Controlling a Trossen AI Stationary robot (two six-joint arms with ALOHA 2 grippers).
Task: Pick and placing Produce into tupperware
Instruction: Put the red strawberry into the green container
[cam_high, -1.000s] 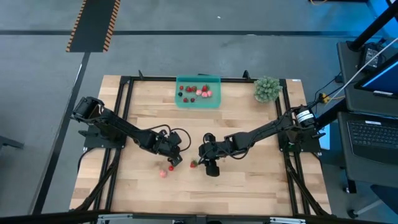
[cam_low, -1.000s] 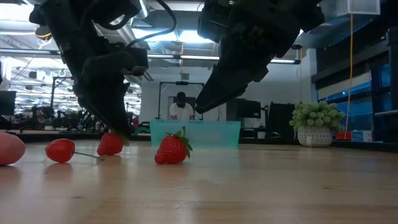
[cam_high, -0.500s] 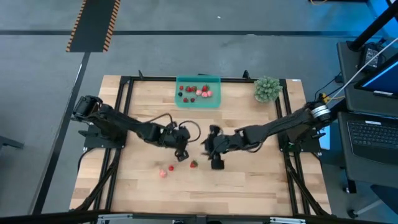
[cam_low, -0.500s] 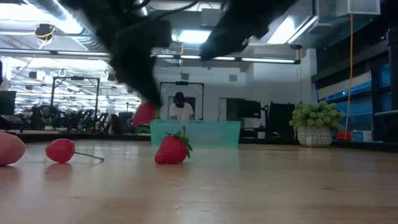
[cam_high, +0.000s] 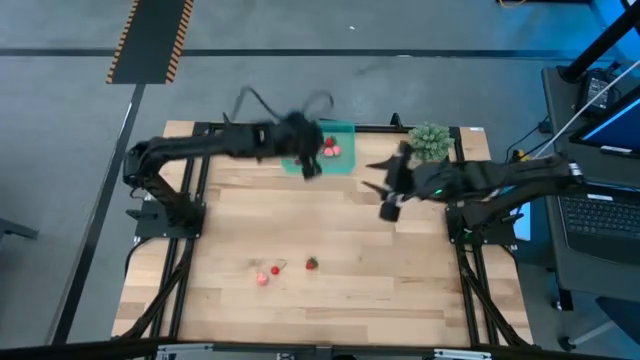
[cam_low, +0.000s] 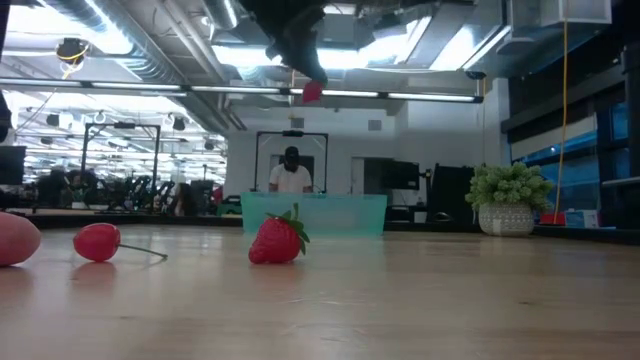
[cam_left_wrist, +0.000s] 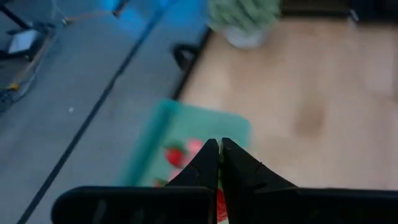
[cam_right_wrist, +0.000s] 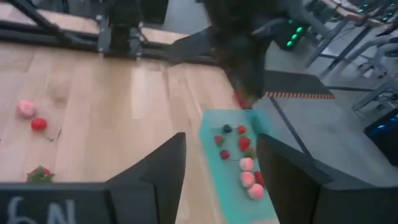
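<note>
Three berries (cam_high: 275, 270) on wooden table (cam_high: 400, 290)

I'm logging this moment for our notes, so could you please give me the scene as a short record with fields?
left gripper: above the tupperware, shut on a red berry
right gripper: open, empty, over the table's right side
tupperware: teal, at the far edge, holding red, pink and dark pieces
loose produce: strawberry, red cherry and pink piece near the front
green leafy clump: far right corner
</note>
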